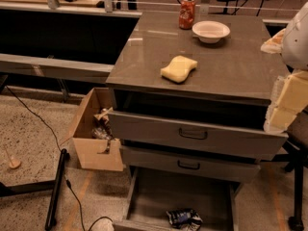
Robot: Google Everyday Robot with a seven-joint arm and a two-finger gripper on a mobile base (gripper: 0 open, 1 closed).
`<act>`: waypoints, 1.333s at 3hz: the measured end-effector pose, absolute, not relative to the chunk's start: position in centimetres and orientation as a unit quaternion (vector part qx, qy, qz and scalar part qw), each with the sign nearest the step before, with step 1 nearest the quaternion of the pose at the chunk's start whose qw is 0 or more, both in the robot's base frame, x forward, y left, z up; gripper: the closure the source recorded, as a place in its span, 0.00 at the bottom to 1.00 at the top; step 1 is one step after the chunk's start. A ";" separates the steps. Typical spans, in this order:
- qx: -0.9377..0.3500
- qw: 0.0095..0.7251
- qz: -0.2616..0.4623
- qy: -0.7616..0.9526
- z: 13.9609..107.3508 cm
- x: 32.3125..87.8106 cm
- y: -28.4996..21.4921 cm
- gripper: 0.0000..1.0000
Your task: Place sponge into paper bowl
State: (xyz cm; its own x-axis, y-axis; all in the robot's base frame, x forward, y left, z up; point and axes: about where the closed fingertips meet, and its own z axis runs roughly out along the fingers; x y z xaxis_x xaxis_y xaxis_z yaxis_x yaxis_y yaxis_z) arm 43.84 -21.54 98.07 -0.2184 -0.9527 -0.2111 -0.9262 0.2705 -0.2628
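Observation:
The pale yellow sponge [179,69] lies flat near the front middle of the grey cabinet top [231,66]. The white paper bowl [211,31] stands empty at the back of the top, behind and to the right of the sponge. My gripper [288,102] is at the right edge of the camera view, close to the camera, level with the cabinet's front right corner. It is well to the right of the sponge and touches neither the sponge nor the bowl.
A red soda can [186,13] stands just left of the bowl. One of my gripper's crinkled fingers is in the air over the top's right edge. The top drawer [192,134] is slightly open; the bottom drawer [184,218] is pulled out, holding a crumpled wrapper. An open cardboard box [94,134] sits on the floor at the left.

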 end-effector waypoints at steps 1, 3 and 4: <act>-0.603 0.166 -0.040 0.779 98.1 43.8 -21.5 0.00; -0.547 0.289 0.053 0.784 97.5 48.3 -18.5 0.00; -0.509 0.372 0.103 0.769 96.0 52.2 -17.4 0.00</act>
